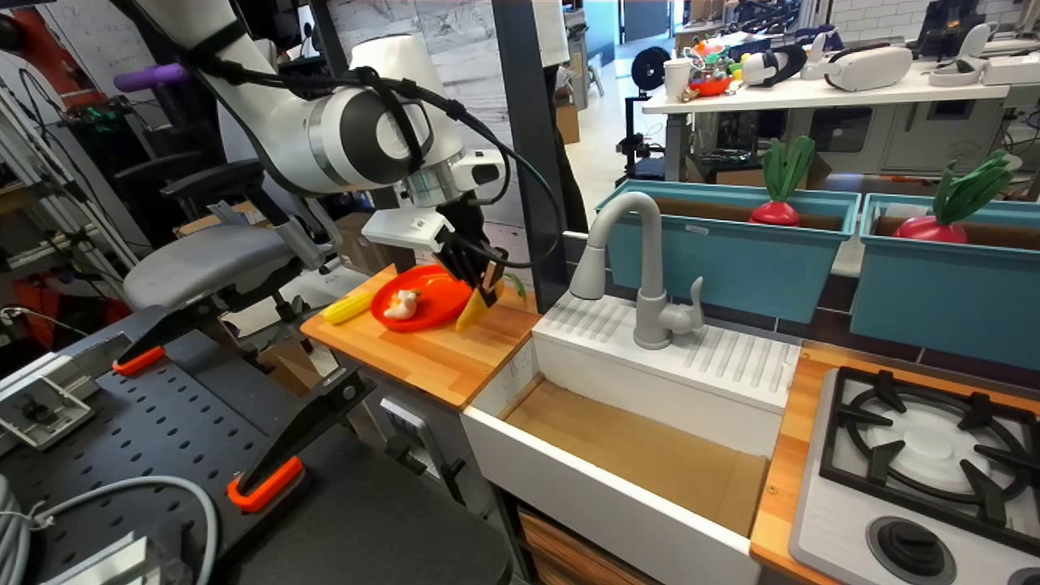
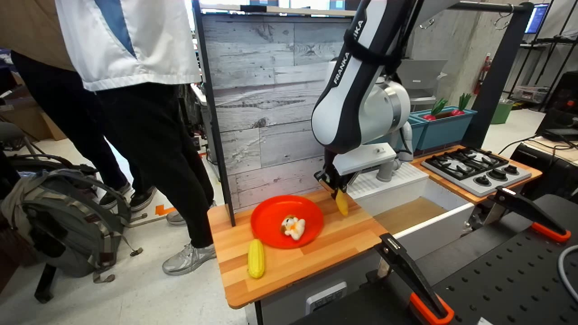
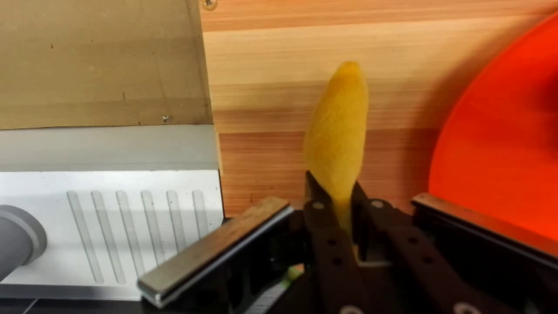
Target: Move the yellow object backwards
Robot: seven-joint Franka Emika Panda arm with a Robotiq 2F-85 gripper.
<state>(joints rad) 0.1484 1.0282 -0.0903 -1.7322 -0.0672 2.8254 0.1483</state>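
1. Gripper (image 3: 336,192) at btm; fingers (image 3: 321,226) pinch narrow end of yellow obj (image 3: 338,126), free end pts twd top.
2. Wood counter (image 3: 270,104) beneath; contact w/ obj unclear.
3. Red plate (image 3: 497,157) at R, partly cut off.
4. White grooved drainboard (image 3: 135,266) btm L, w/ grey faucet base (image 3: 19,240).
5. Tan sink floor (image 3: 100,65) top L.
6. Tiny green bit (image 3: 293,274) behind gripper.

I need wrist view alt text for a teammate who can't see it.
The gripper pinches one end of a yellow banana-shaped piece, its other end pointing toward the picture's top, wooden counter beyond it. A red plate is cut off at the right edge; a brown sink floor and white ridged drainboard lie at left.
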